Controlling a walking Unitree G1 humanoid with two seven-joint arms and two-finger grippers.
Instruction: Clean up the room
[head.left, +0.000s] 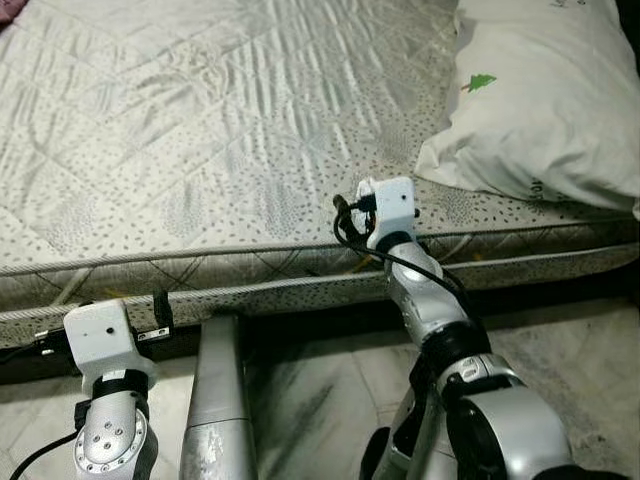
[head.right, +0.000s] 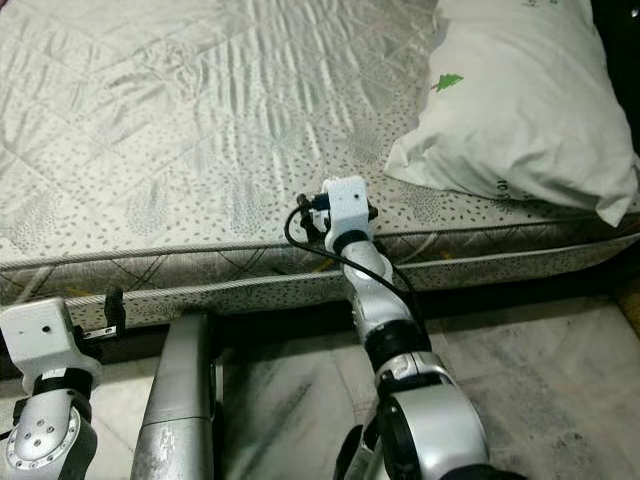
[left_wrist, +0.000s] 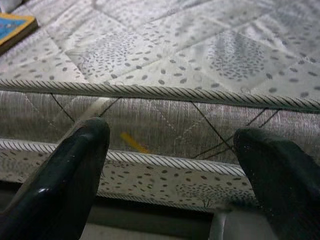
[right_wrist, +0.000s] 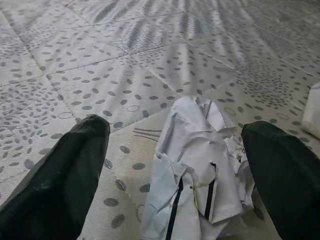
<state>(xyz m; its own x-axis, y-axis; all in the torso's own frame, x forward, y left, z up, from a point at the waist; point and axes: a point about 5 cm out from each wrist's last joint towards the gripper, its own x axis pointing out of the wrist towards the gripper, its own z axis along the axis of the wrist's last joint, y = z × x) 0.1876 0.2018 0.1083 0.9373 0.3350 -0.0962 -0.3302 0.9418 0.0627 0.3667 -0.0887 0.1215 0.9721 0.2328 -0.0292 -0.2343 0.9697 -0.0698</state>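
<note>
A crumpled white paper wrapper (right_wrist: 195, 170) with thin black lines lies on the patterned mattress (head.left: 200, 120), close to its near edge. My right gripper (right_wrist: 175, 130) is open just over the mattress edge, one black finger on each side of the wrapper, apart from it. In the left eye view the right wrist housing (head.left: 388, 205) hides part of the wrapper. My left gripper (left_wrist: 172, 135) is open and empty, held low in front of the mattress's side wall (left_wrist: 165, 120); one of its fingers (head.left: 162, 310) shows by the bed edge.
A white pillow (head.left: 545, 100) with a small green tree print lies at the mattress's right end. A blue and yellow book corner (left_wrist: 15, 27) rests on the mattress. A silver tube (head.left: 218, 400) stands between my arms above the marble floor (head.left: 330, 390).
</note>
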